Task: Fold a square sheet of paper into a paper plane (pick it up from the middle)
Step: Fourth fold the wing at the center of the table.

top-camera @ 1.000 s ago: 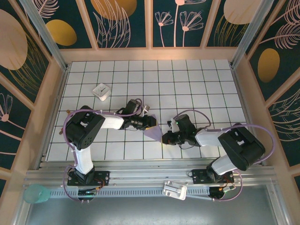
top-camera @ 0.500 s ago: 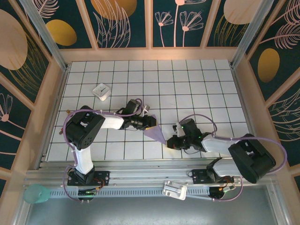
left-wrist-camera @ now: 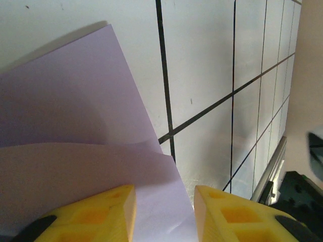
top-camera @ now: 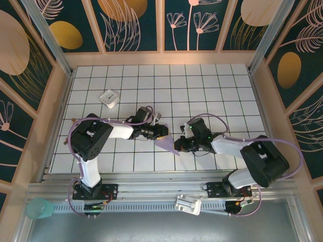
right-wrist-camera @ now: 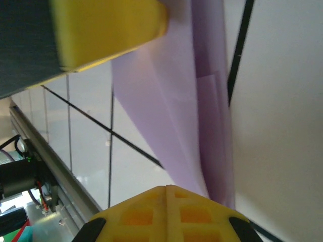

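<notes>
The lavender paper is folded into a narrow pointed shape on the tiled table, just near of the middle. It runs from my left gripper down and right to its tip. In the left wrist view the yellow fingers stand apart, and layered paper passes between them; the left gripper is open. My right gripper is shut with nothing in it, at the paper's pointed end. Its closed tips sit right beside the folded paper. A left finger shows above.
A small white block with a dark mark sits at the far left of the table. Wooden walls ring the tiles. Below the metal rail at the near edge are a white clip and a teal cup.
My right gripper drew back toward the near right, then returned to the paper's tip, staying shut. The left gripper and the paper have hardly moved.
</notes>
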`<move>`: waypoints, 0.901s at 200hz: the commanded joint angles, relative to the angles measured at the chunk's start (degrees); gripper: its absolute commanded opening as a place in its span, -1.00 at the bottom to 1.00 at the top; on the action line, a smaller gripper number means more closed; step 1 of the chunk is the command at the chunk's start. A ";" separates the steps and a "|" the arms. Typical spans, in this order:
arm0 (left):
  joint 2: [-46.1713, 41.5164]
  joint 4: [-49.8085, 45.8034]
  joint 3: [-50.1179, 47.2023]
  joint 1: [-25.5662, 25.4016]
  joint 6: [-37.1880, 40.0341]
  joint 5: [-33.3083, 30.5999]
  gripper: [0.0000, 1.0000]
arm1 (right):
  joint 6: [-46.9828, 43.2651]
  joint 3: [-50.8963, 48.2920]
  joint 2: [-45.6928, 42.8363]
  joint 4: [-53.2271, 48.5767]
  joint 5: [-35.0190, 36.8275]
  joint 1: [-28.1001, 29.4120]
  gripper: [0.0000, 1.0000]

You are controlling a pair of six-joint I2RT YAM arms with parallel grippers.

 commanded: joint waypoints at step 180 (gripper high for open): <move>-9.76 2.33 -6.17 -3.96 -8.71 -7.32 -0.17 | 1.55 -5.88 6.84 2.24 2.98 -1.05 -1.00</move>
